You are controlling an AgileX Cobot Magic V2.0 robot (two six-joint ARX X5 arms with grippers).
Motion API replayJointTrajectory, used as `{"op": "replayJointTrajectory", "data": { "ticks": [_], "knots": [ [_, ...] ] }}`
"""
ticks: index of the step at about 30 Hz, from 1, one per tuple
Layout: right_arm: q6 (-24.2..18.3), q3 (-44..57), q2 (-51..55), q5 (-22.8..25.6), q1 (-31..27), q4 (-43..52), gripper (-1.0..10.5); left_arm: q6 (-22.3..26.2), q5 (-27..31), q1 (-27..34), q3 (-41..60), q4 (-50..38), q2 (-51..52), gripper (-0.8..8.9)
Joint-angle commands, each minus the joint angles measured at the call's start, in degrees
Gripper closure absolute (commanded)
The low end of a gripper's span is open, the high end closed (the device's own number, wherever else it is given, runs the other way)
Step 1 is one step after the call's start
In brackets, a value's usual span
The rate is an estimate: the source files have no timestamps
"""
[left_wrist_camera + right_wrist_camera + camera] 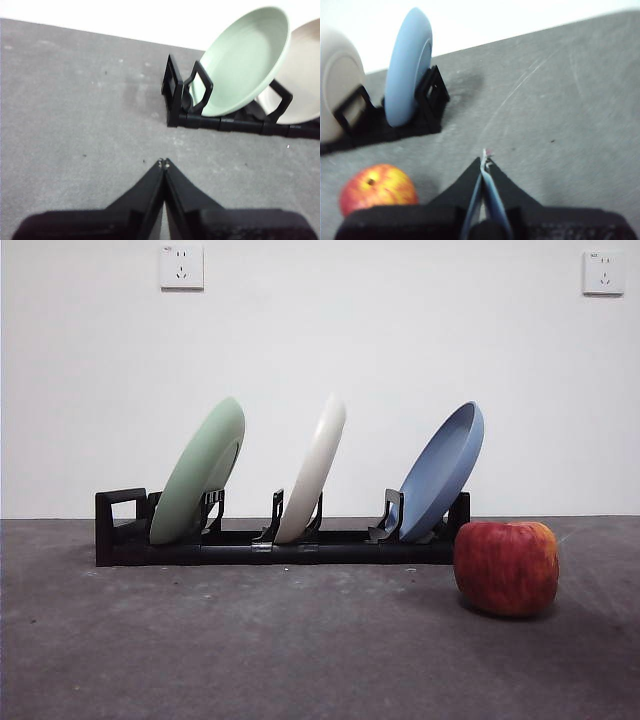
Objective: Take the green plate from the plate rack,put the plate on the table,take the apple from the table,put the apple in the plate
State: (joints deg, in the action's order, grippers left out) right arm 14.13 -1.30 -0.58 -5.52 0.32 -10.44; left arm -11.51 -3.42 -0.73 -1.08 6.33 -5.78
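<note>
Ahead of the left gripper (pixel 163 163), whose black jaws are pressed together, the pale mint-green round plate (pixel 245 62) leans in the black slotted plastic rack (pixel 220 120). It should spread first, then pinch the raised rim. The right gripper (pixel 484 159), also closed, waits beside the red apple (pixel 377 187).

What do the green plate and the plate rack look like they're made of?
The green plate: probably matte plastic or melamine, since its mint surface shows no sharp glare; ceramic can't be ruled out. The plate rack: black moulded plastic, judging by its squared handle loop and slotted holders.
</note>
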Motion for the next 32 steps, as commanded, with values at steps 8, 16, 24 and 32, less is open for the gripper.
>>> {"op": "replayJointTrajectory", "data": {
  "ticks": [8,16,24,32],
  "knots": [
    [10.8,-14.0,-6.6,-1.5,0.0,-4.2,9.6,-2.0,-7.6,0.2,-15.5,5.0,-6.4,8.19],
    [1.8,-38.2,-26.6,-10.3,0.0,-12.2,9.6,0.9,-14.3,0.2,-36.6,11.3,-22.1,8.19],
    [-4.6,-67.1,-48.8,-25.6,0.1,-26.2,9.6,2.2,-24.1,0.2,-61.5,25.9,-40.6,8.18],
    [-11.5,-90.9,-68.9,-26.8,5.0,-45.4,9.5,8.8,-30.1,-1.1,-82.1,43.1,-58.2,8.19]
  ]
}}
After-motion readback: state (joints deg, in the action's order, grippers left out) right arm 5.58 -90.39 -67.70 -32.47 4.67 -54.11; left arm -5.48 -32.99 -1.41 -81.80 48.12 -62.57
